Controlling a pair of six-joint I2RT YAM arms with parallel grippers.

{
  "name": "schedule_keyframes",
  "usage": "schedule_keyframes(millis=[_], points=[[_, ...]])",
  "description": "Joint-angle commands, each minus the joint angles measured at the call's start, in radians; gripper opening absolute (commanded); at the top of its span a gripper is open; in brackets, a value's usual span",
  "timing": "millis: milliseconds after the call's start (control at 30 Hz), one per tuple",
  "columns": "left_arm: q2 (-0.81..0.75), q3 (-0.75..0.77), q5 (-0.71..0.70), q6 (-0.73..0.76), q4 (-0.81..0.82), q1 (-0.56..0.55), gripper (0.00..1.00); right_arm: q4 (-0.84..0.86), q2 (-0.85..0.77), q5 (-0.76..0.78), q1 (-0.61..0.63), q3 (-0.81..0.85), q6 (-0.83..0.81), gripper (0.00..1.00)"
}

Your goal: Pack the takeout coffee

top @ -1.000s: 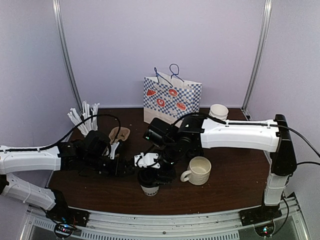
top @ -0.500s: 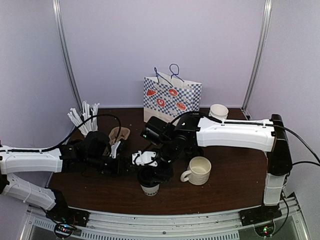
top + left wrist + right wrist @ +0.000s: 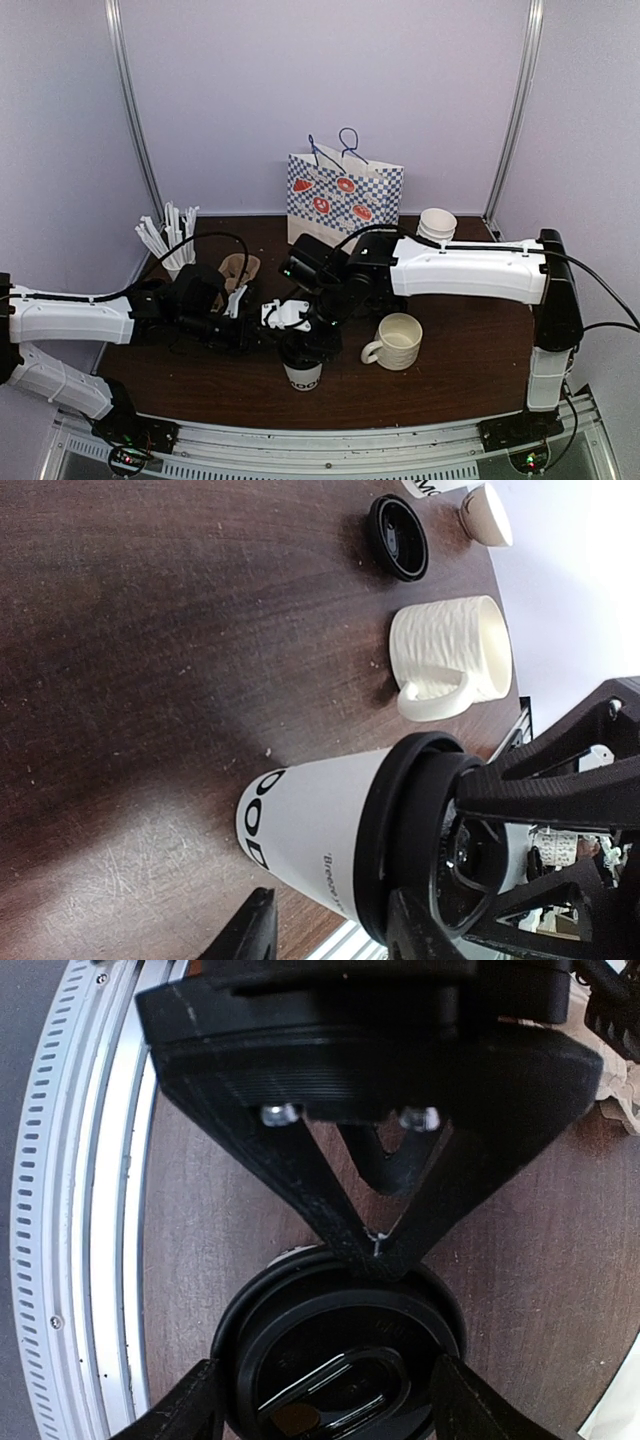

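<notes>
1 white paper cup w/ black plastic lid (image 3: 303, 374) stands upright at front-centre of dark wood table (image 3: 450, 395). Right pincer (image 3: 325, 1400) sits directly above it, fingers astride lid rim. Left pincer (image 3: 330, 935) is at side of cup; grip or gap: cannot tell.

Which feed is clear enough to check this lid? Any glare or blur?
Left wrist: sharpest, lid and cup lettering crisp, glare on table. Right wrist: lid dark, low contrast. Top external: evenly lit, cup mostly hidden.
</notes>
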Motion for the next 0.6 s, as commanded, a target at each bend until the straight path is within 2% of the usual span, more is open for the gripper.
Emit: schedule_keyframes(millis=[0, 267, 567], points=[[0.053, -0.046, -0.019, -0.004, -0.074, 0.008, 0.39, -0.004, 0.039, 0.085, 0.014, -0.092, 0.022, 0.72], [0.043, -0.059, -0.036, 0.009, -0.165, 0.006, 0.33, 0.042, 0.043, 0.197, 0.102, -0.202, -0.005, 0.73], [0.062, -0.061, -0.054, 0.043, -0.188, 0.004, 0.33, -0.001, 0.088, 0.206, 0.114, -0.156, 0.02, 0.7]])
